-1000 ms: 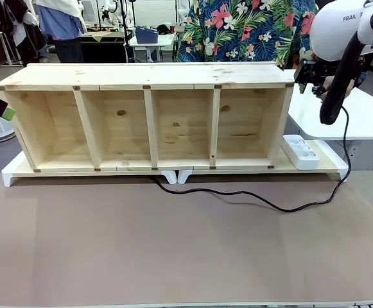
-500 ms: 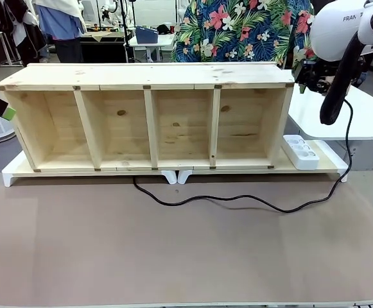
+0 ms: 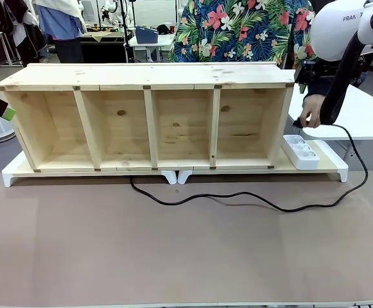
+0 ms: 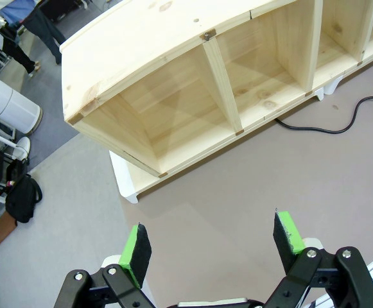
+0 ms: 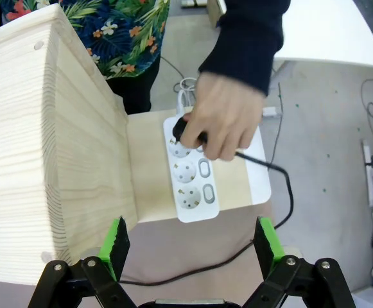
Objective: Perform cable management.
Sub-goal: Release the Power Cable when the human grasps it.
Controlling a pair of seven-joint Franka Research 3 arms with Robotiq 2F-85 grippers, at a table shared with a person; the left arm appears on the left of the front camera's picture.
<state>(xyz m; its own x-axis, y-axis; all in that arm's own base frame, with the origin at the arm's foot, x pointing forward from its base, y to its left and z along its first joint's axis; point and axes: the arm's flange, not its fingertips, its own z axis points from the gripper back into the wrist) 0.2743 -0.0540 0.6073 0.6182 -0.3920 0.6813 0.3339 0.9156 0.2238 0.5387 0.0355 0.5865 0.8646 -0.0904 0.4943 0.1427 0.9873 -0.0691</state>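
A person in a flowery shirt stands at the far side of the bench (image 3: 186, 256), behind a long wooden shelf (image 3: 151, 115) w/ four open boxes, which sits on a low white stand. The person's hand (image 5: 221, 125) is holding the round black plug (image 5: 181, 128) of the cable (image 3: 237, 196) in the air above the white power strip (image 5: 189, 173); the prongs aren't in yet. The power strip lies on the stand just beside the right end of the shelf, and in the front view the same hand shows just above it, next to the right arm's black hose. From the plug the cable goes out to the right, loops round past the end of the stand, then runs back left in a wavy line across the brown bench top, and its other end goes under the shelf near the middle. In the left wrist view a bit of the cable lies on the bench close to the shelf's front edge. The right claw (image 5: 189, 247) hangs high above the power strip, looking down on it; its green pads are wide apart & hold nothing. The left claw (image 4: 212, 247) is off by the left end of the shelf, up over the bench, also spread wide w/ nothing in it. One green fingertip (image 3: 8, 113) of it peeks in at the left edge of the front view.
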